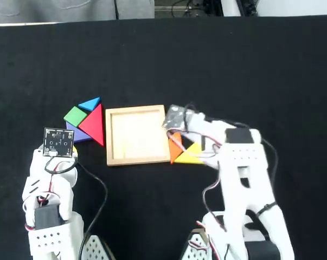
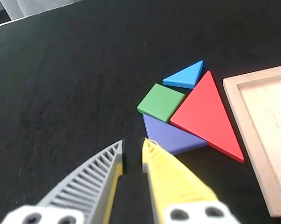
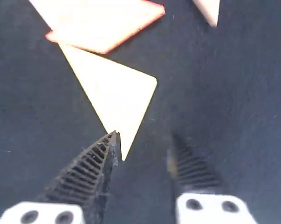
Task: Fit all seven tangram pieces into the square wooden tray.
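The square wooden tray (image 1: pixel 136 158) lies empty at the table's middle. By its left side sit a blue triangle (image 1: pixel 90 103), a green square (image 1: pixel 75 115), a red triangle (image 1: pixel 94 125) and a purple triangle (image 2: pixel 170 136). My left gripper (image 2: pixel 133 148) hovers just short of the purple piece, slightly open and holding nothing. Right of the tray lie orange pieces (image 1: pixel 175 147) and a yellow triangle (image 1: pixel 191 157). My right gripper (image 3: pixel 145 137) is open low over them, and one point of the yellow triangle (image 3: pixel 114 93) lies between its fingers, close to one fingertip (image 3: pixel 113 137).
Black cloth covers the table (image 1: pixel 217 65). The right arm's wrist (image 1: pixel 177 119) hangs over the tray's right edge. Cables trail from both arm bases along the near edge. Open cloth stretches behind the tray and pieces.
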### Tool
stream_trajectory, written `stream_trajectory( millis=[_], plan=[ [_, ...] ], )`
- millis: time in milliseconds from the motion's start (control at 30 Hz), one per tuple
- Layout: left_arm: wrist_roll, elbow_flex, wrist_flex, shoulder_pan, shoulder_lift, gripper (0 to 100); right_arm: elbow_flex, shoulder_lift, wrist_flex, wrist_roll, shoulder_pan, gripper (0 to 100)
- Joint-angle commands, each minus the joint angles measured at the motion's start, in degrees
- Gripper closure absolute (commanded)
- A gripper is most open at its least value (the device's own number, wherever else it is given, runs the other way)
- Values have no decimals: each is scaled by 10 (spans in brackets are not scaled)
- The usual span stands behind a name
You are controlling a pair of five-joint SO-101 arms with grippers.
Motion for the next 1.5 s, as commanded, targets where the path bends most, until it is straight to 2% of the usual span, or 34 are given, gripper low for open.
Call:
stream_trajectory(
  millis=[0,133,333,500,667,967,1100,1333,1467],
  plan=[
    [0,11,2,-1,-4,920,0,2,35,22,-53,654],
    [0,11,2,-1,-4,920,-19,71,12,61,-63,650],
    [0,11,2,-2,-4,920,-83,196,11,111,-37,648],
    [0,11,2,-2,-4,920,-155,275,11,130,-5,648],
    [0,11,1,-2,-4,920,-176,328,9,159,-9,648],
    [0,11,1,-2,-4,920,-164,363,5,161,-8,649],
    [0,11,1,-1,-4,920,-153,364,-44,153,-4,656],
    [0,11,1,-1,-4,920,-153,357,-47,154,-6,871],
    [0,11,2,-1,-4,920,-179,318,11,154,-7,877]
  ],
)
